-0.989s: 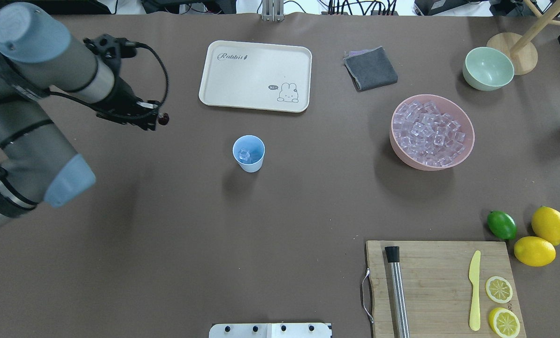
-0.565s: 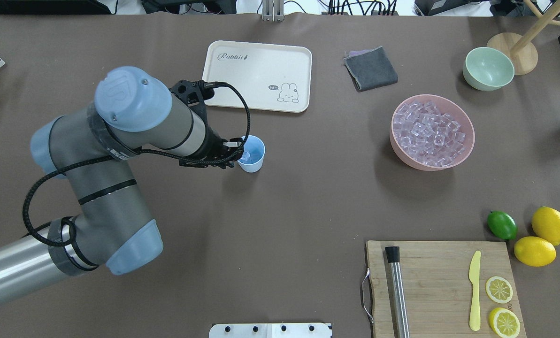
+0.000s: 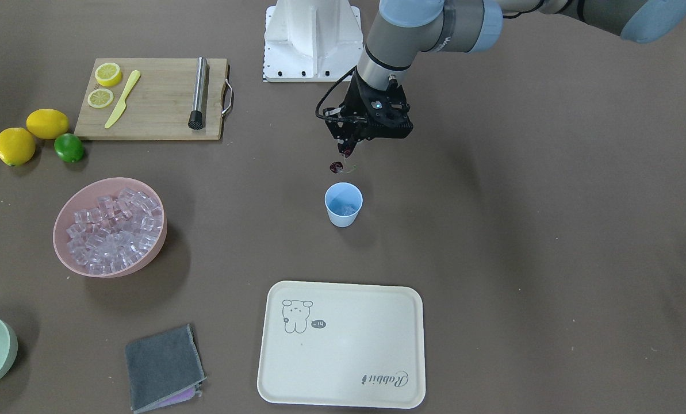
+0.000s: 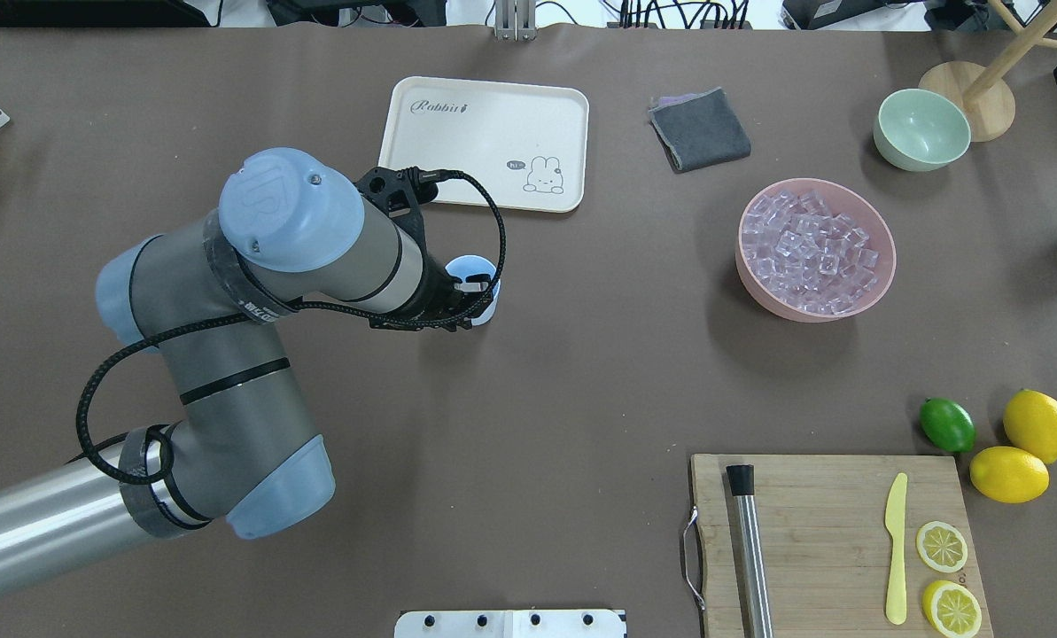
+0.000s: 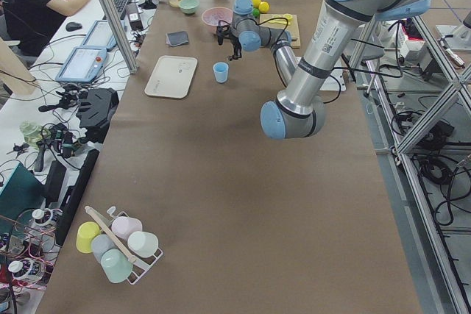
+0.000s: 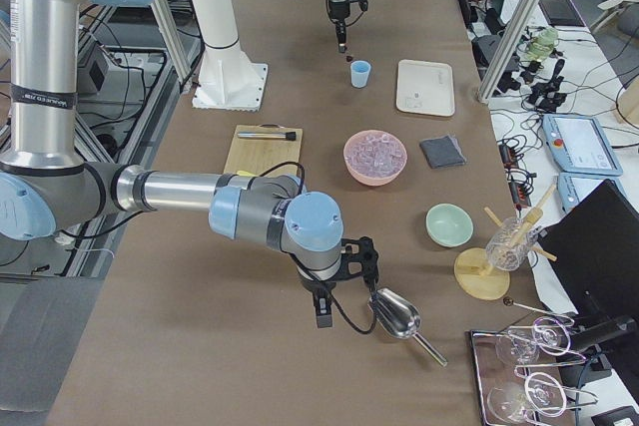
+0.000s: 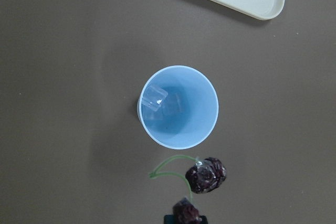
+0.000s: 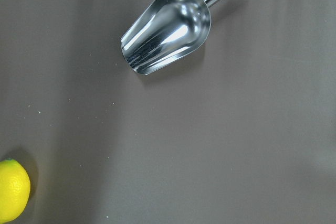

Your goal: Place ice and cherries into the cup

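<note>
The light blue cup point(image 3: 343, 204) stands mid-table with one clear ice cube point(image 7: 155, 98) inside. My left gripper point(image 3: 347, 150) is shut on the cherries point(image 3: 336, 167) and holds them well above the table, near the cup's rim on the robot's side. In the left wrist view one dark cherry point(image 7: 207, 175) hangs on its green stem next to the cup's rim point(image 7: 178, 145); the other point(image 7: 185, 212) sits between the fingertips. From overhead the gripper point(image 4: 470, 290) hides part of the cup point(image 4: 477, 268). My right gripper point(image 6: 323, 312) shows only in the exterior right view; I cannot tell its state.
A pink bowl point(image 4: 882, 275) full of ice point(image 4: 812, 252) stands right of the cup. A cream tray point(image 4: 484, 142), a grey cloth point(image 4: 699, 129) and a pale green bowl point(image 4: 921, 129) lie beyond. A metal scoop point(image 8: 168, 30) lies under the right wrist. A cutting board point(image 4: 834, 540), lime point(image 4: 946, 424) and lemons are near right.
My left arm has swung from the table's left side to the cup, carrying the cherries. The cup is now partly covered by the gripper in the overhead view.
</note>
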You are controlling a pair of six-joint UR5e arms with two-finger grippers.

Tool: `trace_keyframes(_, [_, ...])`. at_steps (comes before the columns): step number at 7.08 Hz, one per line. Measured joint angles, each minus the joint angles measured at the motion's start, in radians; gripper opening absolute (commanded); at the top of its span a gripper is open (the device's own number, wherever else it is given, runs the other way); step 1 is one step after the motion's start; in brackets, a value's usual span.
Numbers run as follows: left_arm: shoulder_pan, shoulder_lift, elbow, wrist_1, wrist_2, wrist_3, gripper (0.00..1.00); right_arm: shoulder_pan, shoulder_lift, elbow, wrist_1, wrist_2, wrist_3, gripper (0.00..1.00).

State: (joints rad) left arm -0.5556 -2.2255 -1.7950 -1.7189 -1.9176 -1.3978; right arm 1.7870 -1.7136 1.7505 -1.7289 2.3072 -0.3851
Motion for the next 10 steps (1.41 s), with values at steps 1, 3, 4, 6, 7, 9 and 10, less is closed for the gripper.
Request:
trace_keyframes(1, [-0.005,-0.011,0.026,-0.009,0.000,0.011,0.20,0.000,-0.001,0.000,0.000,0.000,-0.003,1.00])
trace_keyframes(3, [-0.029,-0.026,0.063,-0.028,-0.001,0.029,0.21,0.000,-0.002,-0.001,0.000,0.000,-0.003,1.00])
trace_keyframes(4, [-0.039,-0.029,0.088,-0.047,-0.001,0.044,0.82,0.000,-0.002,-0.001,0.000,0.000,-0.003,1.00])
trace_keyframes(6, [-0.044,-0.031,0.124,-0.092,-0.002,0.049,0.98,0.000,-0.002,0.000,0.000,0.000,-0.005,1.00])
trace_keyframes(7, [-0.044,-0.029,0.126,-0.098,-0.003,0.049,0.98,0.000,-0.002,0.000,0.000,0.000,-0.005,1.00])
trace_keyframes(9, [-0.064,-0.011,0.106,-0.097,-0.013,0.054,0.98,0.000,-0.001,0.001,0.000,0.000,-0.005,1.00])
trace_keyframes(10, [-0.114,0.029,0.090,-0.094,-0.055,0.076,0.98,0.000,0.000,0.001,0.000,0.000,-0.005,1.00])
